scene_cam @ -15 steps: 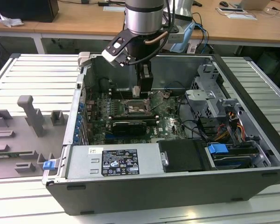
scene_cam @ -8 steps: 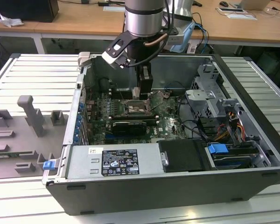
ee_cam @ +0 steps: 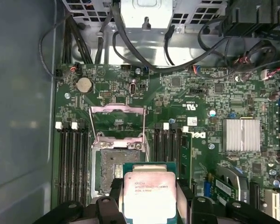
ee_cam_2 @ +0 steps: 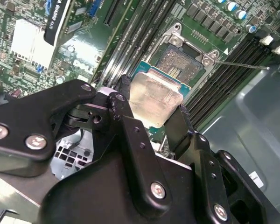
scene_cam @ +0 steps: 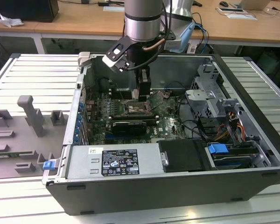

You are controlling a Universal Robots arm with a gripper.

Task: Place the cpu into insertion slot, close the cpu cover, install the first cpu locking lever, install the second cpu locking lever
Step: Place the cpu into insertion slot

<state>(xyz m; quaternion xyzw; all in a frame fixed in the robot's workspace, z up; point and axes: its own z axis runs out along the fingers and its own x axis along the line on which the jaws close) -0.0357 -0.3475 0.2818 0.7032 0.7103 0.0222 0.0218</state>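
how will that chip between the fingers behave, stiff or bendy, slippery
Probably stiff: the chip is a flat metal-faced square. Its smooth face looks slippery, so the fingers pinching its thin edges might let it shift. Likely light, being thin.

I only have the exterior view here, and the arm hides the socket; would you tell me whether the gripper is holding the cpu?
Observer: Yes. In the second wrist view the gripper is shut on the cpu, with a finger on each of two opposite edges.
Operator: Thank you. Is the cpu cover out of the way?
Observer: In the first wrist view the cpu cover stands open, clear of the insertion slot.
Operator: And is the chip seated?
Observer: It does not look seated: part of the slot's dark contact field lies bare beside the cpu.
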